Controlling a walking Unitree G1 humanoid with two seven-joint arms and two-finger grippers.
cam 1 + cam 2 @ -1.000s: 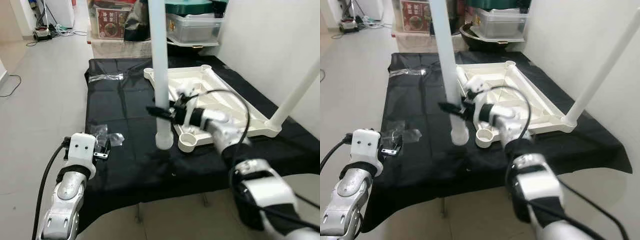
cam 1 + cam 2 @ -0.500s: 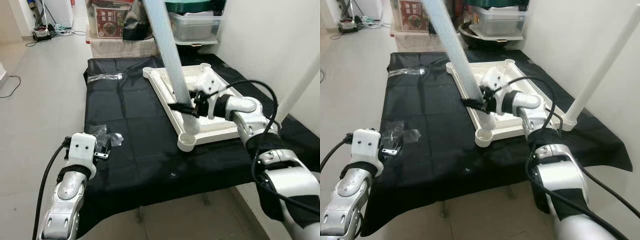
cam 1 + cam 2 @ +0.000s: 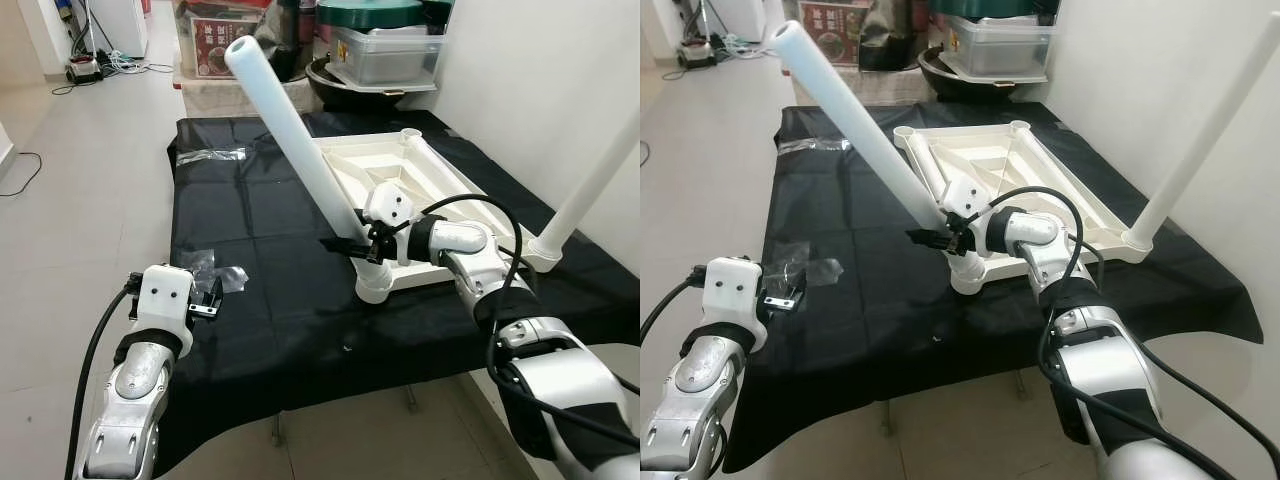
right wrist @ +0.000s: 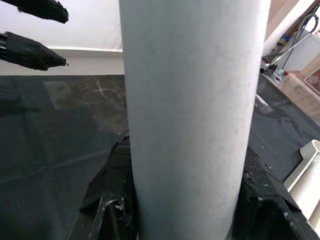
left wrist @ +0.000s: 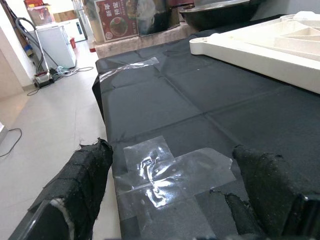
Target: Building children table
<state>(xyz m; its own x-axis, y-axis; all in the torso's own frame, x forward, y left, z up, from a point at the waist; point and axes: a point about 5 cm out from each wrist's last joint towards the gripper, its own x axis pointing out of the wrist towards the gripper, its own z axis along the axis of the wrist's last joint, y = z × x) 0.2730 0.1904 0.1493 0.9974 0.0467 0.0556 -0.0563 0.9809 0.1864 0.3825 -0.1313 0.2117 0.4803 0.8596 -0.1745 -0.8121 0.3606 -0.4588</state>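
Note:
A white tabletop (image 3: 440, 195) lies upside down on the black cloth (image 3: 260, 290). A long white table leg (image 3: 290, 130) leans up and to the left from the near-left corner socket (image 3: 372, 284). My right gripper (image 3: 352, 247) is shut on this leg just above the socket, and the leg (image 4: 190, 115) sits between the black fingers (image 4: 107, 185) in the right wrist view. Another white leg (image 3: 590, 190) stands in the tabletop's near-right corner. My left gripper (image 5: 170, 200) rests open at the cloth's left edge, over crumpled clear plastic (image 5: 170, 172).
A strip of clear plastic (image 3: 212, 154) lies at the far left of the cloth. Storage bins (image 3: 390, 45) and a box (image 3: 222, 45) stand behind the table. A white wall (image 3: 540, 90) runs along the right. Open floor (image 3: 80, 180) lies to the left.
My right gripper has brought the leg from just left of the tabletop to its near-left corner socket. The leg has tipped from upright to a strong lean to the left.

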